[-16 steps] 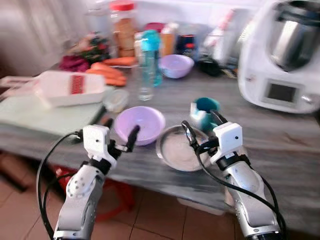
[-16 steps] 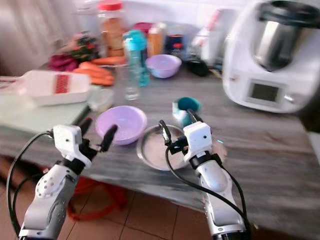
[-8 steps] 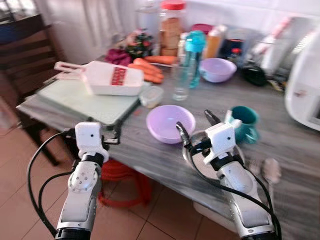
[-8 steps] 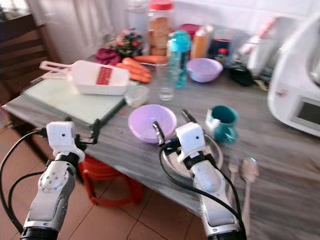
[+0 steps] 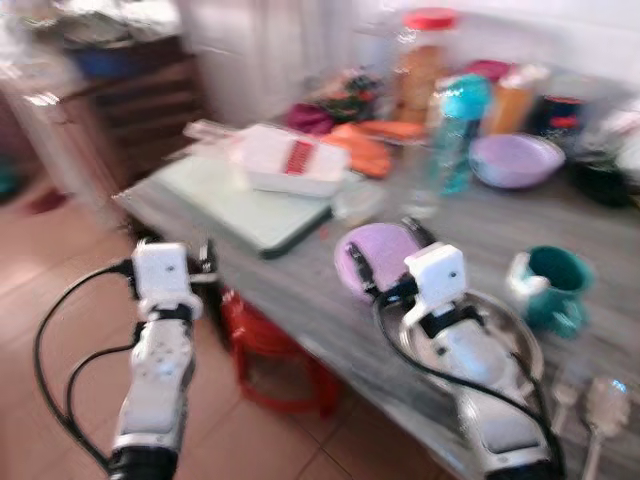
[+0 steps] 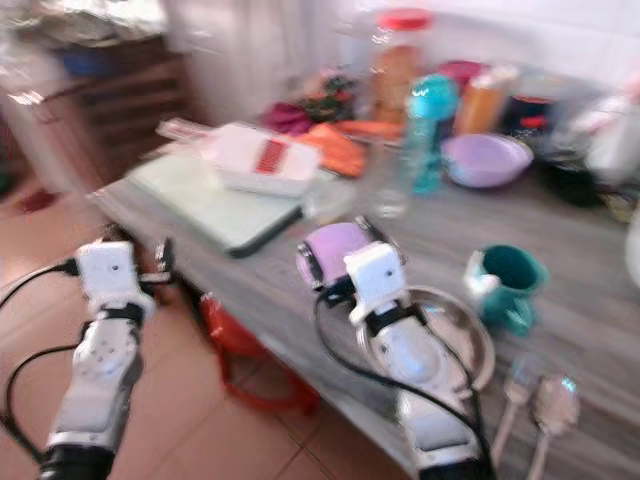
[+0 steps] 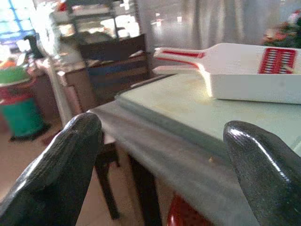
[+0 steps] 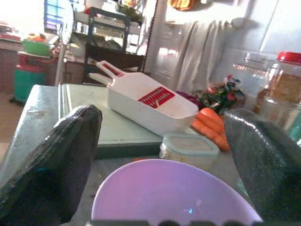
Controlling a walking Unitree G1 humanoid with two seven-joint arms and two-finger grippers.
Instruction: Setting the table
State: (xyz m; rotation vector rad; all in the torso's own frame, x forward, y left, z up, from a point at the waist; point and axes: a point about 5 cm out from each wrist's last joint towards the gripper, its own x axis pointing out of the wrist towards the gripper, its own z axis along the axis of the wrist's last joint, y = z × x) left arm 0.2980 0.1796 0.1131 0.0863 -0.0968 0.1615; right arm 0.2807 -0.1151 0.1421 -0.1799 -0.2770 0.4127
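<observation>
A lilac bowl (image 5: 385,252) sits near the table's front edge, with a metal plate (image 5: 505,345) to its right and a teal mug (image 5: 555,288) beyond that. A spoon (image 5: 605,402) and a fork (image 5: 566,385) lie at the far right. My right gripper (image 5: 388,250) hovers open just over the bowl's near side; in the right wrist view the bowl (image 8: 174,194) lies between the spread fingers (image 8: 54,162). My left gripper (image 5: 205,262) is open and empty, off the table's left corner above the floor, facing the table edge (image 7: 155,141).
A green cutting board (image 5: 262,198) carries a white slicer (image 5: 290,162). Behind are carrots (image 5: 368,150), a small lidded tub (image 5: 358,200), a glass (image 5: 424,188), a teal bottle (image 5: 458,132), a second lilac bowl (image 5: 515,160) and jars. A red stool (image 5: 268,340) stands under the table.
The camera has swung left, so the whole scene sits further right and is blurred. Both grippers stay open; the left one now hangs off the table's corner.
</observation>
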